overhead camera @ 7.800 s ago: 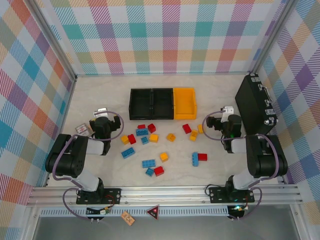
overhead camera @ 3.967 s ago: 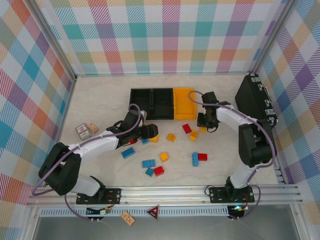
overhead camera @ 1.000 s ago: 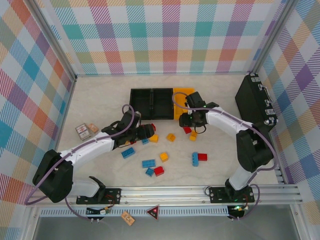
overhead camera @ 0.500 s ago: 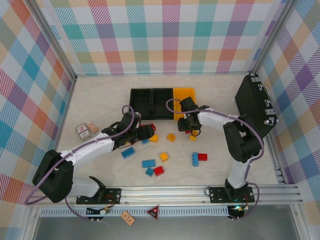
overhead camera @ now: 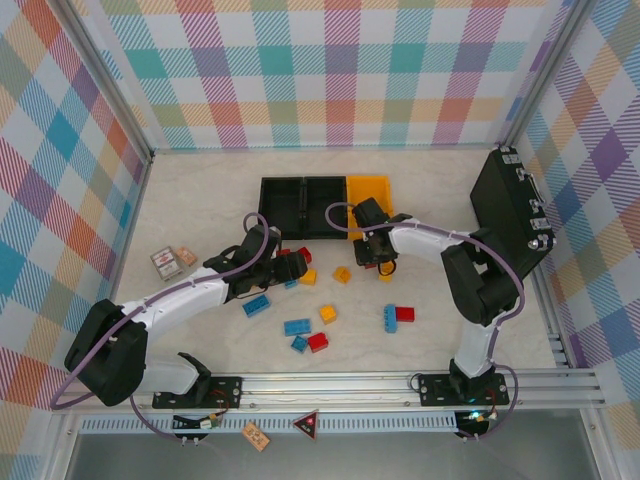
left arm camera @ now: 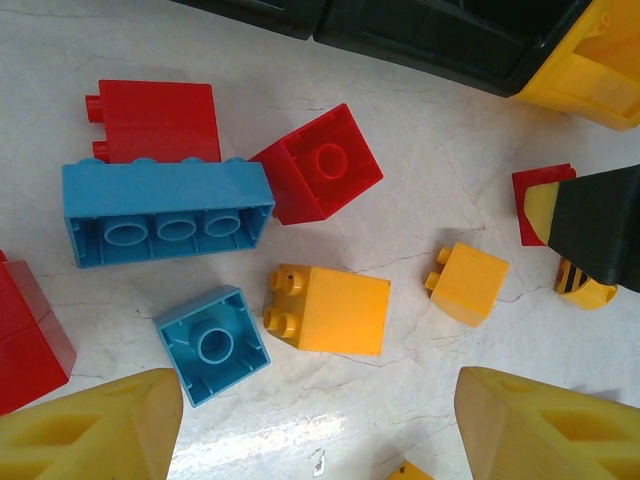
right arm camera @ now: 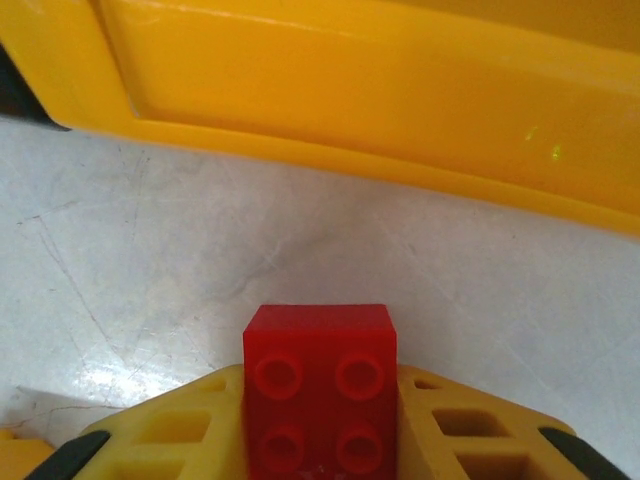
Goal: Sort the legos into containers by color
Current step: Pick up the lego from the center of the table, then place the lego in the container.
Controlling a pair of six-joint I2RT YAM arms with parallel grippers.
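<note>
Squarely between the right gripper's [right arm camera: 320, 380] fingers sits a red brick [right arm camera: 320, 355], pinched on both sides, studs facing the wrist camera (four, near-square, no clear long axis), just short of the yellow bin [right arm camera: 400, 90]. Meanwhile the left gripper [left arm camera: 315, 400] hangs wide over loose bricks [left arm camera: 330, 310].

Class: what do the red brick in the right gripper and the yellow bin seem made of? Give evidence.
Red brick: likely moulded plastic, smooth semi-gloss; crisp studs, uniform colour. Yellow bin: probably plastic too, glossy; soft highlights on its moulded wall.
</note>
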